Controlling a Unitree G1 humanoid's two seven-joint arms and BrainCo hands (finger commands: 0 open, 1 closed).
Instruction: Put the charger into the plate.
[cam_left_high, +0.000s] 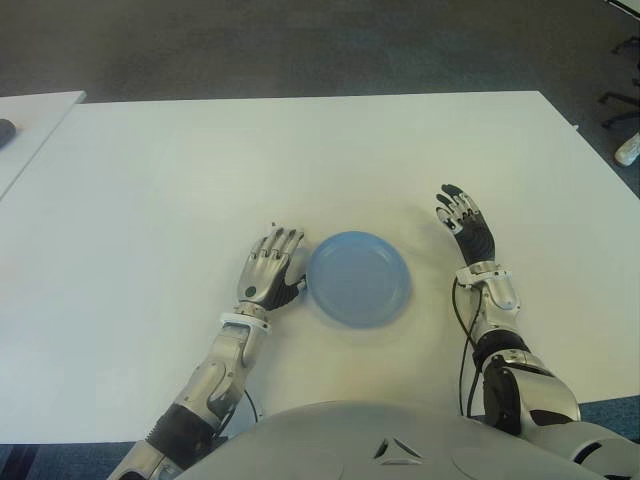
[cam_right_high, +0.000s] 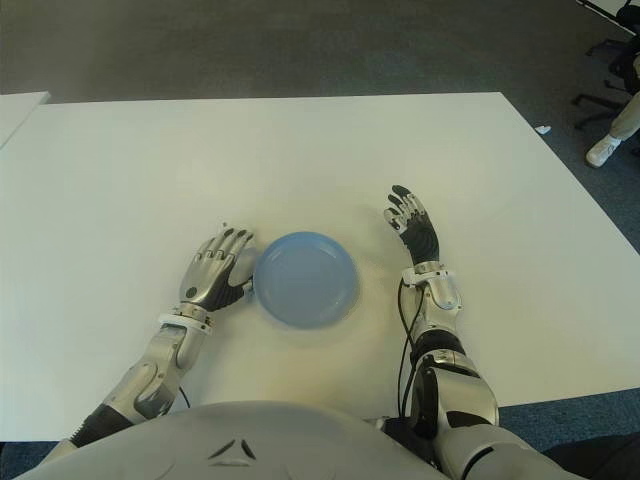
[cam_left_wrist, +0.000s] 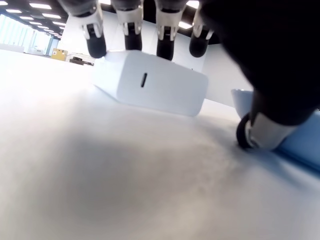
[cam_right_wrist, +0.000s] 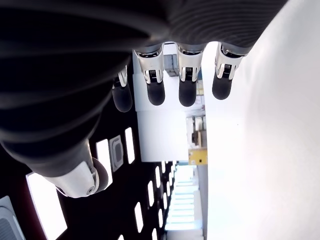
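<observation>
Nothing readable anywhere in these shots, honestly. The white charger (cam_left_wrist: 150, 82) shows a plain face with just a small dark slot on it, no brand or rating text that I can make out. The blue plate (cam_left_high: 357, 277) is plain, no logo or print. The white counter (cam_left_high: 300, 160) has no stickers or markings. Neither robot hand carries any lettering I can see, left robot hand (cam_left_high: 270, 268) or right robot hand (cam_left_high: 466, 226). There's a yellowish box way off in the background of the left wrist view, but it's too far away to tell if anything's written on it.
</observation>
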